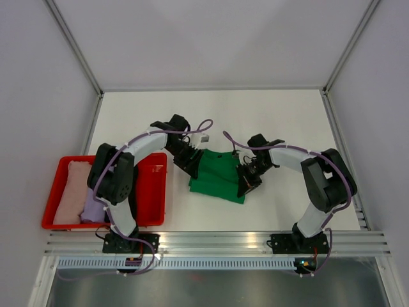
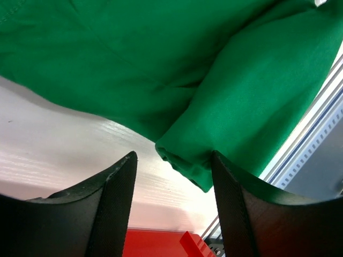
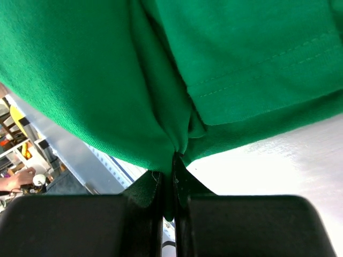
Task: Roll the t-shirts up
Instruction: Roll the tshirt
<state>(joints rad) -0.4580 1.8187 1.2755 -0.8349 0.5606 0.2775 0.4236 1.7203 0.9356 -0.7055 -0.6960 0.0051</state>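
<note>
Two arms are down on the one green t-shirt (image 1: pixel 217 178), which lies bunched and partly folded on the white table (image 1: pixel 275 115), a bit below the centre of the overhead frame. The left gripper (image 1: pixel 192 167) sits at the shirt's left edge. In its wrist view the two black fingers (image 2: pixel 115 187) stand well apart, so that claw is wide and isn't clamping anything. A rolled-over corner of green cloth pokes into the gap between them, close to the finger on the right of that frame, but I honestly can't tell if it's touching. The right gripper (image 1: pixel 246 182) is at the shirt's lower right edge, and its wrist view is pretty clear: the jaws are pinched narrow on a pleat of the green fabric, with the cloth gathered into folds that fan out toward the top of the frame. Off at the left edge of the overhead frame there's a shallow red tray (image 1: pixel 64 163) with a pale pink shirt (image 1: pixel 70 192) and a lavender shirt (image 1: pixel 94 208) lying side by side in it, partly hidden behind the left arm.
</note>
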